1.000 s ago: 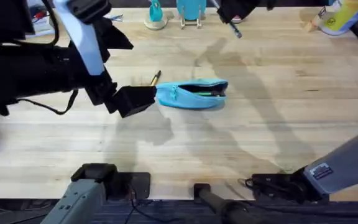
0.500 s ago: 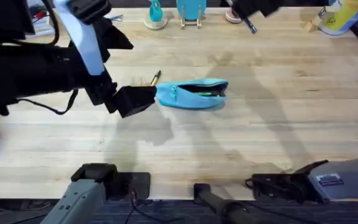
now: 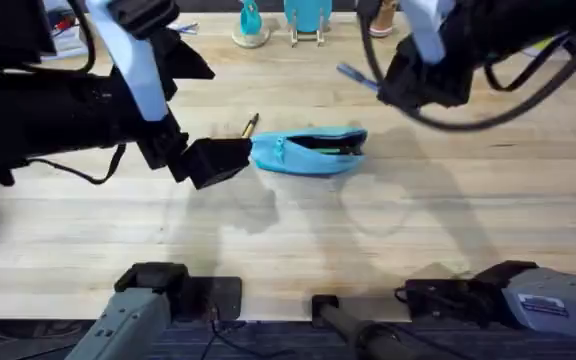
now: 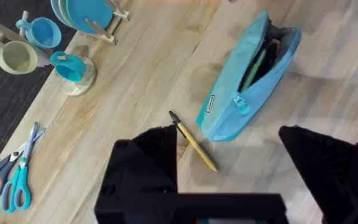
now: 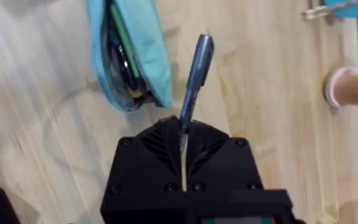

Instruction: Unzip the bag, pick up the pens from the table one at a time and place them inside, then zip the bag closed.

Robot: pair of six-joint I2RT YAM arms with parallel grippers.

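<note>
The light blue bag point(image 3: 308, 152) lies in the middle of the table point(image 3: 298, 260) with its zip open and dark items showing inside point(image 4: 253, 65). The yellow pen point(image 3: 250, 125) with a dark end lies on the wood just past the bag's left end point(image 4: 194, 142). My left gripper point(image 3: 230, 157) hovers at that end of the bag, open, fingers point(image 4: 148, 162) wide apart and holding nothing. My right gripper point(image 5: 184, 134) is shut on the silver-grey pen point(image 5: 194, 74), which sticks out ahead of it. It hangs above the table beyond the bag's right end point(image 3: 393, 85).
Orange and teal-handled scissors point(image 4: 11, 174) lie at the table's far left. Cups point(image 4: 17, 56), a teal cup on a stand point(image 3: 251, 25) and a blue plate rack point(image 3: 308, 20) line the back edge. A yellow bottle point(image 3: 548, 25) stands at the back right.
My right arm has swung in from the back of the table toward the bag, carrying the silver-grey pen. The left arm, bag and yellow pen have not moved.
</note>
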